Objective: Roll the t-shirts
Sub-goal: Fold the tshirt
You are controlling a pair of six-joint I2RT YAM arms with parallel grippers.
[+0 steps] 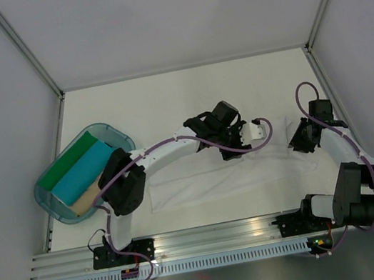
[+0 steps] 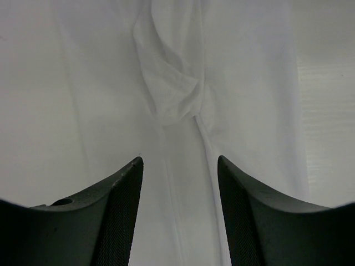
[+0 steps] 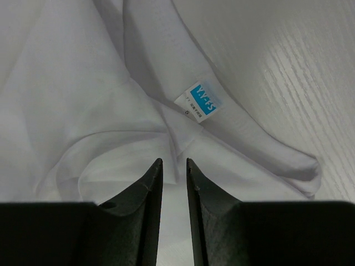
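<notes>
Plain white soft-cloth t-shirt (image 1: 202, 184): lies folded into a long strip across the near half of the pale wooden table (image 1: 165, 100), collar end toward your right arm.

Translucent teal plastic tub (image 1: 109, 127), at the left and well apart from the strip: holds a green roll (image 1: 71, 162), a turquoise roll (image 1: 87, 172) and a tan roll (image 1: 85, 196) side by side.

Left gripper (image 2: 180, 183): jaws stand well apart with nothing between them. It hangs over mid-strip, just short of a puckered crease (image 2: 172, 94).

Right gripper (image 3: 173, 172): jaws drawn close, only a narrow slit left, tips down at the bunched collar end. You cannot tell from the wrist view whether a fold is pinched in that slit.

Step in hand, as it looks: tidying the strip before the roll starts.

- Smooth that pucker flat first. A ridge rolled in will likely make a lopsided bundle.
- Start the roll at one short end and take the full width of the strip.
- Keep both grippers level so the edges stay square.
- Cloth is limp, so take it low and don't lift high.

Writing: the small neck label (image 3: 201, 100) has a blue patch with white capitals. It is turned askew and not surely readable. The dark print beside it is too small to make out.
</notes>
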